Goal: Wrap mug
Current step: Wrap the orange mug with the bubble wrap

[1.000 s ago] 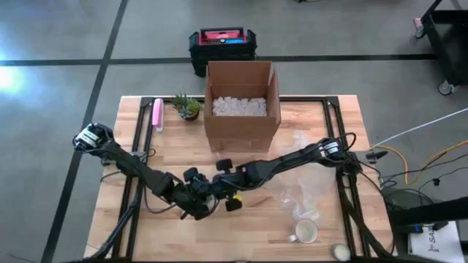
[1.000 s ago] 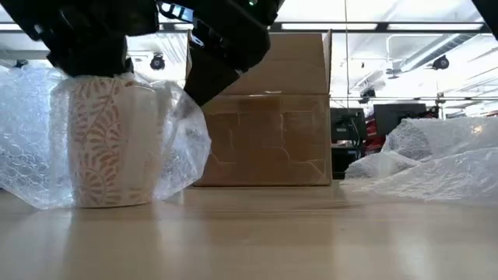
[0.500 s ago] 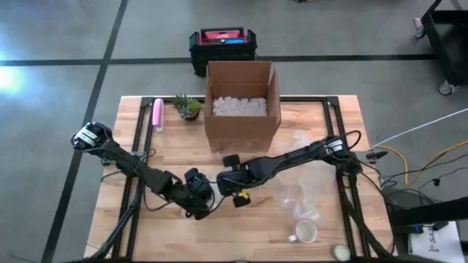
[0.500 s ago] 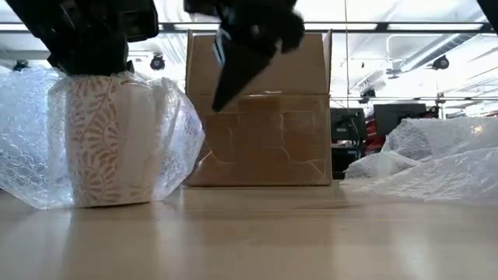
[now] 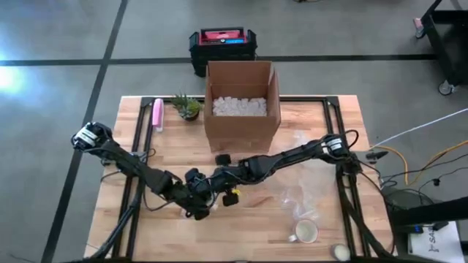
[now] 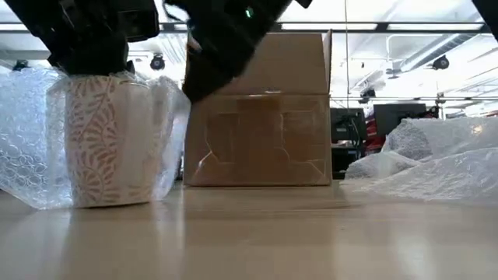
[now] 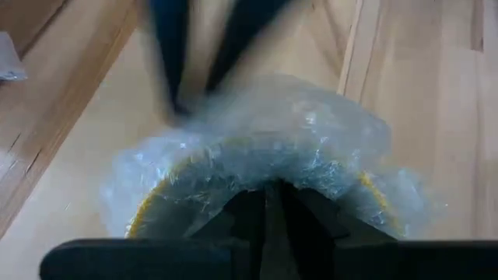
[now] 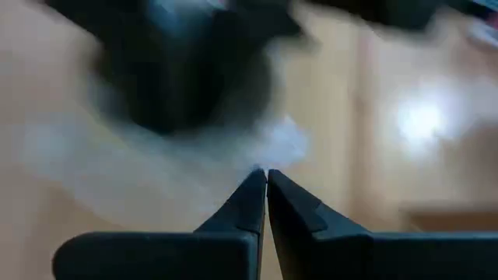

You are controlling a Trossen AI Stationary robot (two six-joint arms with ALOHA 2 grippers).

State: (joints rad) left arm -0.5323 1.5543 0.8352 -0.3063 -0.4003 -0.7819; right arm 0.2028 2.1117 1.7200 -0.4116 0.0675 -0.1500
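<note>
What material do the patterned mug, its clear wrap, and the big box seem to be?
Patterned mug: likely glazed ceramic, with a pale leaf pattern. Clear wrap: plastic bubble wrap; small air cells show. Big box: brown corrugated cardboard, matte, with open flaps.

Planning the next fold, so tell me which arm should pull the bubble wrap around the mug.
Probably the right. The left gripper is shut on the bubble wrap at the mug rim, pinning it. The right gripper is shut, apparently on nothing, and sits beside the mug.
</note>
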